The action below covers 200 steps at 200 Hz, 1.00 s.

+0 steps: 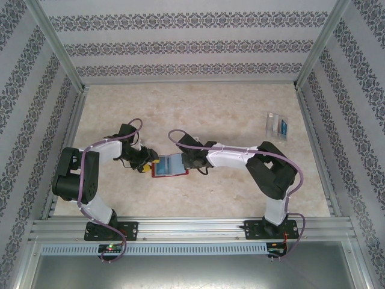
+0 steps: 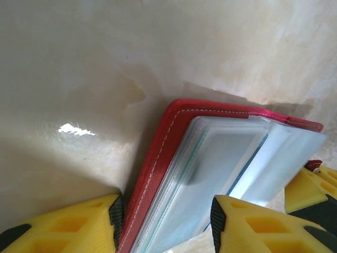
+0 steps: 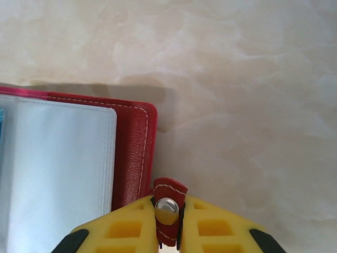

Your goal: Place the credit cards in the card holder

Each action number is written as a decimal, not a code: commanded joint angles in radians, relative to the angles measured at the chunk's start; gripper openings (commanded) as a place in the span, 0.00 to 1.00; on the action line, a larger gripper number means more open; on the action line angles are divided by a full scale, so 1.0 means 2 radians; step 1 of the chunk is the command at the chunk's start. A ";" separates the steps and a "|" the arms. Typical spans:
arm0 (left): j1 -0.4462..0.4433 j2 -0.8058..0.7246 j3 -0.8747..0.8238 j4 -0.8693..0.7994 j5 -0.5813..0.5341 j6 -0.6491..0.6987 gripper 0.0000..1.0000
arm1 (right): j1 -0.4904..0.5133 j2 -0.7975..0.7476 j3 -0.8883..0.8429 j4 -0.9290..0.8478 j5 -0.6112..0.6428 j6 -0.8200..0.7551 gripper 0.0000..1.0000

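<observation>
Right gripper (image 3: 167, 213) was clamped tight on the snap tab (image 3: 169, 187) of the red wallet (image 3: 134, 153), the metal stud pinched between the yellow fingers. Left gripper (image 2: 164, 206) had its jaws spread wide around the wallet's opposite end, red cover against one pad and clear sleeves (image 2: 221, 158) running to the other. Whether it was actually squeezing, I couldn't tell. Its fingers were cut off at the bottom of the wrist view.

The credit cards (image 2: 247, 163) were hard to read: just teal edges showing through the clouded sleeves, their faces veiled.

From above, the wallet lay open between the two grippers, near the middle of the table (image 1: 198, 108). A clear little box sat well apart at the far right, with a blue patch too small to make out.

The tabletop was pale marbled beige and glossy. Patterned wallpaper panels (image 1: 192, 45) stood on three sides, and an aluminium rail (image 1: 192, 229) ran along the near edge.
</observation>
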 commanded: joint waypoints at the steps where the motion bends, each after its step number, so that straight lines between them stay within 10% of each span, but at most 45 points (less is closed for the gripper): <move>1: -0.006 0.000 -0.004 0.024 0.004 0.008 0.49 | -0.004 -0.012 -0.017 0.053 -0.053 0.002 0.14; 116: -0.051 -0.080 0.025 0.072 0.052 -0.053 0.47 | 0.000 0.020 -0.019 0.134 -0.110 0.054 0.10; 200: -0.090 0.012 0.044 0.092 0.008 -0.051 0.45 | -0.019 -0.027 -0.096 0.207 -0.115 0.089 0.31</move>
